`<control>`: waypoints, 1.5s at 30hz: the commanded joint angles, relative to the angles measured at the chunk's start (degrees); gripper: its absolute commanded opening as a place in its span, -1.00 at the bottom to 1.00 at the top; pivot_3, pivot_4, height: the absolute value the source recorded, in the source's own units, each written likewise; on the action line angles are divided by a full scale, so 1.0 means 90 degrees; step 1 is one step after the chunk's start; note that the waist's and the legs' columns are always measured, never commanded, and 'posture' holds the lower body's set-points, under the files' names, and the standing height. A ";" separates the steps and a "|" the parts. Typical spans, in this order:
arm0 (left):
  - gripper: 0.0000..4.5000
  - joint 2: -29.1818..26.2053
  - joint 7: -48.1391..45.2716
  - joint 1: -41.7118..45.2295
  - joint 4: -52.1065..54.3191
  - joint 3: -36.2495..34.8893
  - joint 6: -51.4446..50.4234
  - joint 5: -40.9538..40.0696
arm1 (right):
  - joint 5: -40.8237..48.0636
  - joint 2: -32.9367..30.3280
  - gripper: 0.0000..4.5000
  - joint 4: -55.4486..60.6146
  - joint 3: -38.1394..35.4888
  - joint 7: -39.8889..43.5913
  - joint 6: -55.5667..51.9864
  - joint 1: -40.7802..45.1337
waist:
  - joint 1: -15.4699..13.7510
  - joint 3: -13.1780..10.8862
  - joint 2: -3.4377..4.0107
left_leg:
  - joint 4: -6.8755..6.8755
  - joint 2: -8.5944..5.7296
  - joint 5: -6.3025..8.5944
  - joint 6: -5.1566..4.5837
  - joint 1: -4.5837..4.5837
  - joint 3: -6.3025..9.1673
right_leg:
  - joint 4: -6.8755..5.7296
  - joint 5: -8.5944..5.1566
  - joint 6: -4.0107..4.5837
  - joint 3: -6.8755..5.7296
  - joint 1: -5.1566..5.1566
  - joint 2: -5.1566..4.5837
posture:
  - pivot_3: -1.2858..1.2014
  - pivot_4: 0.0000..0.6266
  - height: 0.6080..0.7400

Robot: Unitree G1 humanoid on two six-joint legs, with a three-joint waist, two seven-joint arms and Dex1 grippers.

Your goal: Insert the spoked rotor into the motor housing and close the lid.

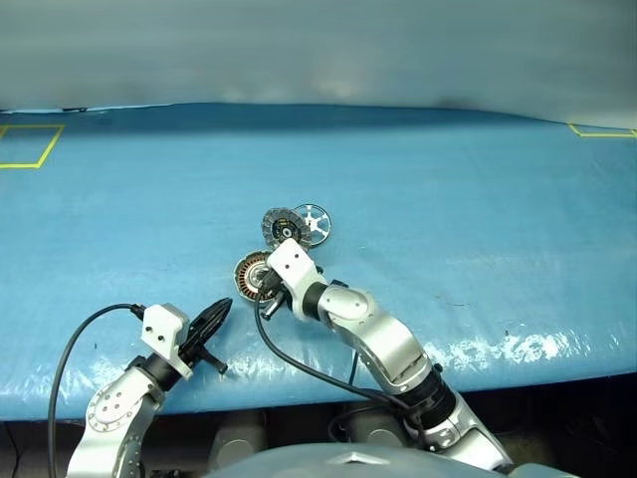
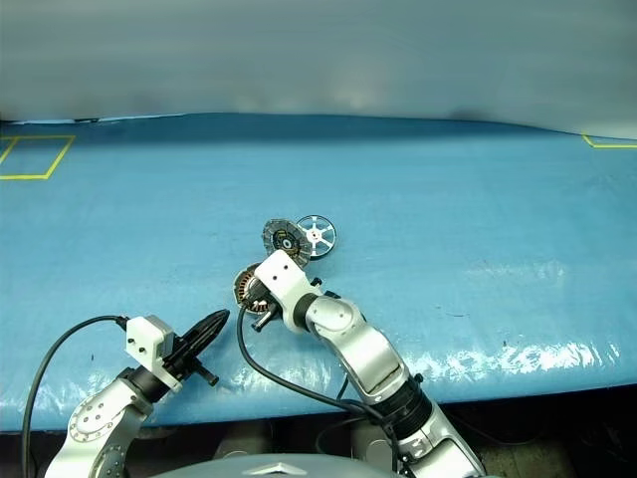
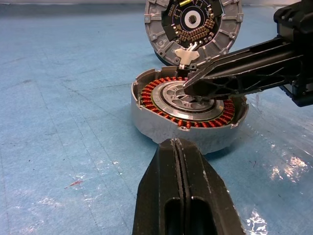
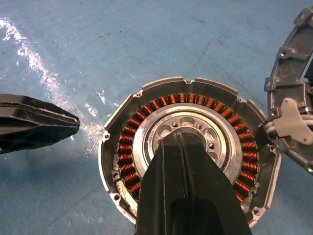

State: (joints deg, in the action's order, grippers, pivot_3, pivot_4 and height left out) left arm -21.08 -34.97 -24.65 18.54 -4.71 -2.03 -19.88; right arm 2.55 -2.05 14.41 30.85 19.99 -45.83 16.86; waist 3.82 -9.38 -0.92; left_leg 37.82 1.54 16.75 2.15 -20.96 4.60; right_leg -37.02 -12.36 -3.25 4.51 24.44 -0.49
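Note that your right gripper (image 4: 182, 139) has its fingers pressed together, holding nothing, its tip poised over the silver centre of the motor housing (image 3: 188, 110). Your left gripper (image 3: 177, 144), likewise closed and empty, points at the housing wall from just beside it. The lid (image 3: 193, 24) stands open, tilted up on the housing's far side. The spoked rotor (image 1: 312, 223) lies flat beyond the lid, apart from the housing; judged from here, your right arm is nearer it.
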 commanded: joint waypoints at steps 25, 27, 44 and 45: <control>-1.00 -0.0059 0.0000 -0.0033 0.0254 -0.0043 0.0116 0.0071 | 0.0015 0.0050 -0.99 0.0284 -0.0004 -0.0262 -0.0540 0.0056 | 0.0001 0.0001 0.0000 | 0.0000 0.0000 0.0000 0.0000 0.0001 0.0000 | 0.0000 0.0000 0.0000 0.0000 0.0000 0.0000 | 0.03 -0.52 1.00; -1.00 -0.0057 -0.0005 -0.0033 0.0249 -0.0034 0.0122 0.0077 | 0.0022 0.0048 -0.99 0.0294 0.0015 -0.0261 -0.0609 0.0067 | 0.0001 0.0002 0.0000 | 0.0001 0.0000 0.0000 0.0000 0.0002 0.0000 | -0.0001 0.0000 0.0000 0.0000 -0.0001 0.0000 | 0.03 -0.52 1.00; -1.00 -0.0035 0.0006 -0.0005 0.0232 0.0018 0.0142 0.0105 | 0.0708 -0.0419 -0.99 0.1741 -0.0503 0.0351 -0.0709 -0.0091 | -0.0006 0.0003 0.0000 | 0.0000 0.0000 0.0000 0.0000 -0.0004 0.0004 | 0.0001 0.0001 -0.0002 -0.0003 0.0000 -0.0001 | 0.03 -0.52 1.00; -1.00 -0.0041 0.0002 0.0012 0.0215 0.0012 0.0138 0.0102 | 0.0789 -0.0573 -0.99 0.1937 -0.0626 0.0415 -0.0809 -0.0132 | -0.0010 0.0003 0.0000 | 0.0001 0.0000 0.0000 0.0000 -0.0004 0.0004 | 0.0001 0.0000 -0.0002 -0.0004 0.0000 -0.0001 | 0.03 -0.52 1.00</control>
State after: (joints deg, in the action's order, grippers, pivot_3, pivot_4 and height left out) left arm -21.43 -34.98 -24.69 18.54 -4.36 -1.82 -18.83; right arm 7.77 -6.39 27.25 27.65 22.64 -52.14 16.14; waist 3.74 -9.35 -0.92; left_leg 37.85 1.53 16.75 2.15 -21.00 4.65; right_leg -37.01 -12.36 -3.27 4.47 24.43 -0.50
